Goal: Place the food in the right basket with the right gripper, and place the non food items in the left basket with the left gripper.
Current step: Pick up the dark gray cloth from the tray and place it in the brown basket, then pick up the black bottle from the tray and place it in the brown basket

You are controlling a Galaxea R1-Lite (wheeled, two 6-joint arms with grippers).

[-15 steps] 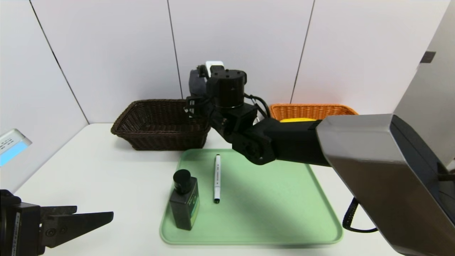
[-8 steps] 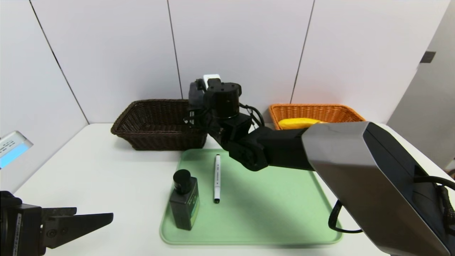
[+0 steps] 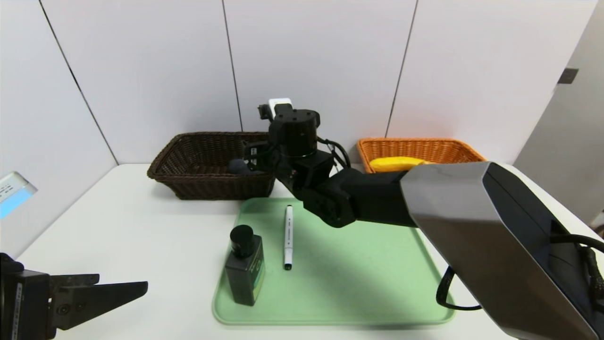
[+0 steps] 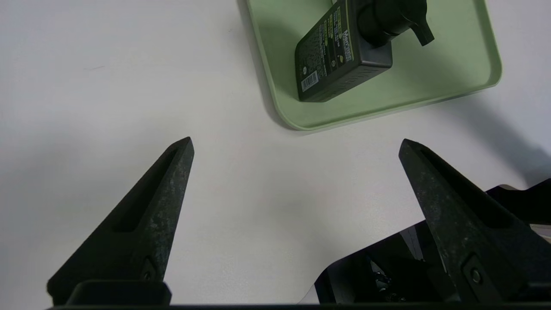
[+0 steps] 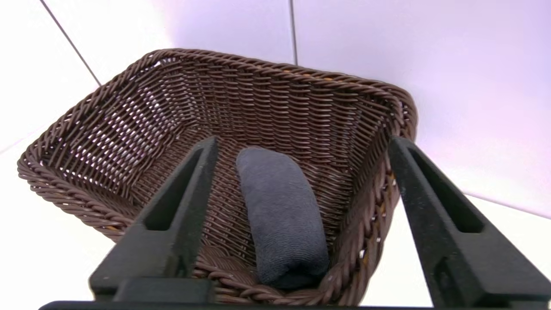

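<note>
The right claw [image 5: 302,144], spread over the dark basket [image 5: 241,71], has let the grey cloth [image 5: 282,211] lie inside. Next, the left claw [image 4: 296,146], spread beside the tray [image 4: 387,113], should take the bottle [image 4: 340,56].

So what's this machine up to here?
It is sorting items into baskets. Its right gripper is open above the dark brown basket, where a rolled grey cloth lies. A banana is in the orange basket. The bottle and marker remain on the green tray; the left gripper is idle beside it.
</note>
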